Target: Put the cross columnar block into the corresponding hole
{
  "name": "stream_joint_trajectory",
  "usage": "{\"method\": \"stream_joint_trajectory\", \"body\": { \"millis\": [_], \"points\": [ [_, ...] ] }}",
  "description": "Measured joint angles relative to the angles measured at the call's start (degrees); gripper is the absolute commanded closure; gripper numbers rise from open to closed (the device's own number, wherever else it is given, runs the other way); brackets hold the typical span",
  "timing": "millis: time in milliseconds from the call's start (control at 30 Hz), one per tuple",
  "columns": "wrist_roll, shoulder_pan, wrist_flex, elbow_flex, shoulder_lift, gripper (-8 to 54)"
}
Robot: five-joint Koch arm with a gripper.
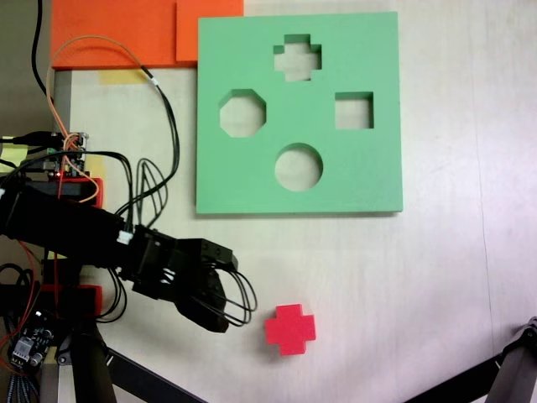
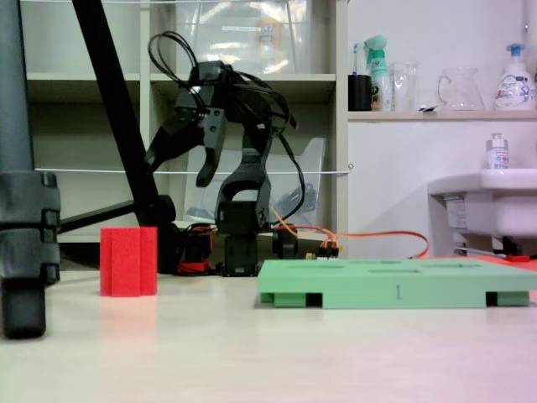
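Observation:
The red cross columnar block (image 1: 290, 328) stands upright on the pale table, also seen at the left in the low fixed view (image 2: 128, 261). The green foam board (image 1: 243, 180) (image 2: 394, 290) lies flat, and its plus-shaped hole (image 1: 297, 57) is near the far edge. My gripper (image 1: 226, 292) (image 2: 178, 168) hangs open and empty above the table. It is a short way left of the block in the top-down fixed view, and higher than the block's top in the low fixed view. Block and board are apart.
The board also has an octagonal cutout (image 1: 242, 113), a square cutout (image 1: 354, 110) and a round cutout (image 1: 299, 166). Orange foam sheets (image 1: 126, 34) lie at the top left. Tripod legs (image 1: 470, 382) (image 2: 25, 227) and loose cables (image 1: 159, 101) stand near the arm's base.

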Motion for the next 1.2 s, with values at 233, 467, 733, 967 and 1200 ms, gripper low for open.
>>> {"method": "stream_joint_trajectory", "body": {
  "millis": [233, 467, 733, 967, 1200],
  "points": [
    [0.00, -0.26, 1.76, -4.13, -8.96, -6.5],
    [-3.87, 0.97, 10.02, -20.21, -20.39, -5.4],
    [-7.56, 2.72, 21.53, -27.60, -26.19, -4.1],
    [-12.22, 5.36, 21.27, -22.32, -20.57, 10.6],
    [-12.48, 2.29, 21.01, -22.06, -14.68, 10.2]
  ]
}}
